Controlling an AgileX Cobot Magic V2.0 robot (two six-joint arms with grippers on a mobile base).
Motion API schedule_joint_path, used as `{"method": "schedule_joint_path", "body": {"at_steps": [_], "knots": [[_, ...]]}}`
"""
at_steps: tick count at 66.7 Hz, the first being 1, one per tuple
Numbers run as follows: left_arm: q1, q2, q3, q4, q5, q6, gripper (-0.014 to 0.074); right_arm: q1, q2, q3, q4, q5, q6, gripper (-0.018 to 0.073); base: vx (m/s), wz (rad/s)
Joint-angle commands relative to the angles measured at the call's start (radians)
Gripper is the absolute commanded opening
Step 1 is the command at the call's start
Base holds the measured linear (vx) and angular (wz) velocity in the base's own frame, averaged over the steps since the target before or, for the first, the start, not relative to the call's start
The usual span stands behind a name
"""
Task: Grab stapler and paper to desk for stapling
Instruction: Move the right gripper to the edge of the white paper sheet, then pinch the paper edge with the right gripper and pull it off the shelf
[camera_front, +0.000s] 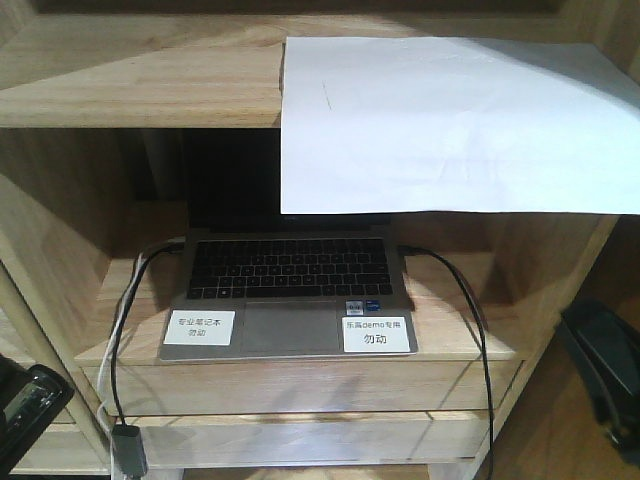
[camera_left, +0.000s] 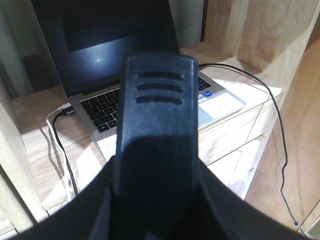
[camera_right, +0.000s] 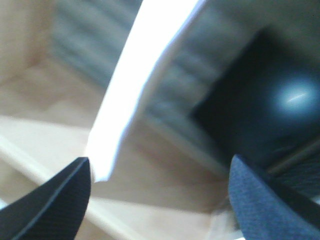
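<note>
Exterior front-facing view, with everything placed off the laptop (camera_front: 298, 290), which sits open on the lower shelf (camera_front: 445, 325) of a wooden shelving unit (camera_front: 60, 200).

Way down to the lower left of the laptop, the left end effector (camera_front: 28, 412) pokes into the corner of the frame. Its wrist cam shows the stapler (camera_left: 157, 125), black with three grooves near the top. It stands right up the middle between the fingers, so the end effector looks clamped on it, and the laptop's keyboard is behind it.

Just left of the laptop, a white cable (camera_front: 116, 330) and a black cable (camera_front: 118, 385) run down over the shelf's front edge. The black one ends at a small grey adapter (camera_front: 128, 448).

On the laptop's palm rest are two white labels (camera_front: 197, 333), one on each side of the trackpad.

Above the laptop, the paper (camera_front: 450, 120) lies on the upper shelf (camera_front: 140, 70). It hangs over the front edge and covers the top and right part of the laptop's screen.

Right of the laptop, another black cable (camera_front: 420, 251) plugs into its side, loops off the shelf and drops down.

Lower right of the laptop is the right end effector (camera_right: 161, 165). Its wrist cam is pretty blurry, but the fingers are spread wide. The paper's lower corner sits just beside one fingertip (camera_right: 55, 200), and I can't tell if they're touching.
</note>
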Motion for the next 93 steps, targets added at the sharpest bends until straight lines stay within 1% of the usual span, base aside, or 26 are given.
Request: {"method": "schedule_joint_path", "body": {"at_steps": [1,3,8,15,22,37,51,59,68,71,77,84,85,90,93], "knots": [[-0.007,0.010,-0.029,-0.012,-0.112,-0.001,-0.0007,0.003,0.146,-0.056,0.011,-0.279,-0.029,0.0549,0.00,0.00],[-0.007,0.010,-0.029,-0.012,-0.112,-0.001,-0.0007,0.003,0.197,-0.069,0.013,-0.336,-0.036,0.0549,0.00,0.00],[-0.007,0.010,-0.029,-0.012,-0.112,-0.001,-0.0007,0.003,0.294,-0.098,0.030,-0.423,-0.040,0.0549,0.00,0.00],[-0.007,0.010,-0.029,-0.012,-0.112,-0.001,-0.0007,0.005,0.389,-0.146,0.025,-0.423,-0.039,0.0549,0.00,0.00],[-0.007,0.010,-0.029,-0.012,-0.112,-0.001,-0.0007,0.005,0.432,-0.193,0.001,-0.423,-0.039,0.0549,0.00,0.00],[-0.007,0.010,-0.029,-0.012,-0.112,-0.001,-0.0007,0.005,0.443,-0.282,0.013,-0.417,-0.064,0.0549,0.00,0.00],[-0.007,0.010,-0.029,-0.012,-0.112,-0.001,-0.0007,0.005,0.462,-0.340,0.037,-0.354,-0.070,0.0549,0.00,0.00],[-0.007,0.010,-0.029,-0.012,-0.112,-0.001,-0.0007,0.005,0.513,-0.375,0.058,-0.371,-0.070,0.0549,0.00,0.00],[-0.007,0.010,-0.029,-0.012,-0.112,-0.001,-0.0007,0.005,0.566,-0.427,0.052,-0.412,-0.058,0.0528,0.00,0.00],[-0.007,0.010,-0.029,-0.012,-0.112,-0.001,-0.0007,0.005,0.581,-0.441,0.049,-0.423,-0.053,0.0505,0.00,0.00],[-0.007,0.010,-0.029,-0.012,-0.112,-0.001,-0.0007,0.005,0.587,-0.468,0.035,-0.423,-0.034,0.0391,0.00,0.00],[-0.007,0.010,-0.029,-0.012,-0.112,-0.001,-0.0007,0.005,0.581,-0.465,0.029,-0.423,0.016,0.0182,0.00,0.00],[-0.007,0.010,-0.029,-0.012,-0.112,-0.001,-0.0007,0.005,0.578,-0.464,0.027,-0.423,0.026,0.0135,0.00,0.00],[-0.007,0.010,-0.029,-0.012,-0.112,-0.001,-0.0007,0.005,0.559,-0.464,0.010,-0.423,0.097,-0.0018,0.00,0.00],[-0.007,0.010,-0.029,-0.012,-0.112,-0.001,-0.0007,0.005,0.541,-0.464,0.010,-0.423,0.124,-0.0015,0.00,0.00]]}}
